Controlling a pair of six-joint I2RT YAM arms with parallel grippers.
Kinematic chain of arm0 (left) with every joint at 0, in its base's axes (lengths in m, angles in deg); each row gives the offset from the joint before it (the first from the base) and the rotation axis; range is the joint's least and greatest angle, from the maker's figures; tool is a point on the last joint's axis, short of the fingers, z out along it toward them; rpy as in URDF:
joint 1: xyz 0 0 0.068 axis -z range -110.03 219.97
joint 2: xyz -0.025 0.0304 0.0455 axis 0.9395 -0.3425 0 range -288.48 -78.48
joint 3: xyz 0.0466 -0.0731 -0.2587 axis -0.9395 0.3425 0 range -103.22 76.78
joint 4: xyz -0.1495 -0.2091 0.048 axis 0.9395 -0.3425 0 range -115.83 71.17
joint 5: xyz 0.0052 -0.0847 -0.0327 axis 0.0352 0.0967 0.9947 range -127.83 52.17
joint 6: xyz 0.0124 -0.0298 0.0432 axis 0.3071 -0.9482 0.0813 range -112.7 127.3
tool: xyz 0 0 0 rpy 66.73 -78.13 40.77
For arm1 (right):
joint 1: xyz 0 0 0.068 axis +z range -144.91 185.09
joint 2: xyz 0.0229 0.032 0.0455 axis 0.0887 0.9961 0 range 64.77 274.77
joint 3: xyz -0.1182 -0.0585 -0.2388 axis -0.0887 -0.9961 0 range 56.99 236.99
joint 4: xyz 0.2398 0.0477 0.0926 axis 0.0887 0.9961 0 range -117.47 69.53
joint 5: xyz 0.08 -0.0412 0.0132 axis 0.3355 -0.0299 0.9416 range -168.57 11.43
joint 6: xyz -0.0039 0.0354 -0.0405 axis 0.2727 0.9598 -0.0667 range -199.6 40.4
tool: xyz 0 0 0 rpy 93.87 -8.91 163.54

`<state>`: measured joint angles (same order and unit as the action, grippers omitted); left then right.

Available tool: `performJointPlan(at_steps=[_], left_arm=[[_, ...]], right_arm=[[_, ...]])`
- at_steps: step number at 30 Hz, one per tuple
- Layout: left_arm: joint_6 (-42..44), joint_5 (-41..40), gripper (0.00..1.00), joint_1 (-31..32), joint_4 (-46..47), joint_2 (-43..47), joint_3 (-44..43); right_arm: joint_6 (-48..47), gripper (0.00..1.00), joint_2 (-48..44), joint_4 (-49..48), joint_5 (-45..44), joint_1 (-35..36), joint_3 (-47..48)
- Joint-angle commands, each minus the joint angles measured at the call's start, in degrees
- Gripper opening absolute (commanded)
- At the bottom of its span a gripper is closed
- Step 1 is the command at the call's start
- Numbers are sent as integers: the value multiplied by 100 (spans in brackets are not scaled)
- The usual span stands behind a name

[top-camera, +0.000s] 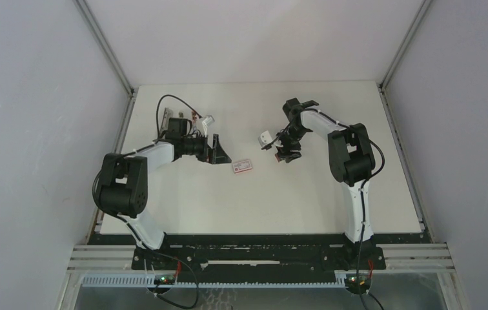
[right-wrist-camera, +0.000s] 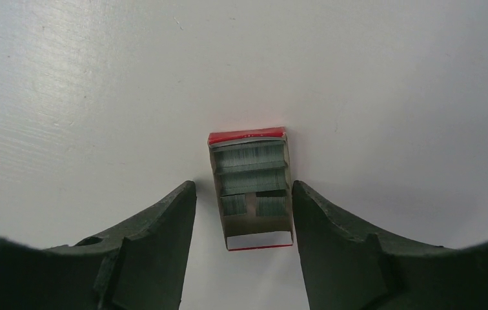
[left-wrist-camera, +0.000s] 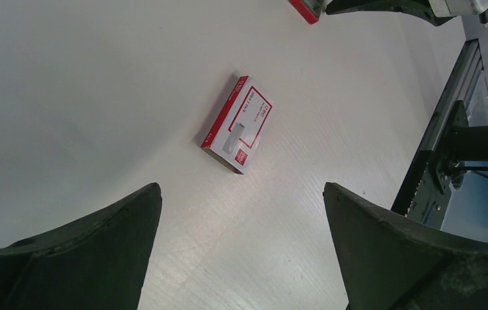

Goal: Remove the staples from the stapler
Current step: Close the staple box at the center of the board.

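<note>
The staples (right-wrist-camera: 252, 169) lie in a little open tray (right-wrist-camera: 257, 224) near the middle of the tabletop (top-camera: 293, 200). The tray sits between the fingers of the right claw (right-wrist-camera: 243, 185), which is open. The left claw (left-wrist-camera: 241, 187) is wide open near a red-and-white box (left-wrist-camera: 238, 124). A crooked squeeze could tip the tray and spill staples.

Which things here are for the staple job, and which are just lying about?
Job:
- staples, in the open tray
- right gripper, a finger on each side of the tray

Lying about:
- closed box
- left gripper, open, holding nothing
</note>
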<state>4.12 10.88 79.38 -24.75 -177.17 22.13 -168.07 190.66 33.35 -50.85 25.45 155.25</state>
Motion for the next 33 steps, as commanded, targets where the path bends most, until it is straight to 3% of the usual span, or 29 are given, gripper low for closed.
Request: performJointPlan(at_steps=[1,12,16,23,33], left_arm=[[-167,208,100,35,275,18,132],[-349,287,100,31,392,-88,183],[-374,351,100,30,436,-80,223],[-385,368,100,34,450,-93,225],[-414,354,100,32,482,-97,235]], right_arm=[[-153,56,-144,135,189,38,204],[-111,56,-58,171,185,82,354],[-146,50,3,272,166,77,394],[-254,57,53,385,67,82,349],[-41,51,108,124,88,99,326]])
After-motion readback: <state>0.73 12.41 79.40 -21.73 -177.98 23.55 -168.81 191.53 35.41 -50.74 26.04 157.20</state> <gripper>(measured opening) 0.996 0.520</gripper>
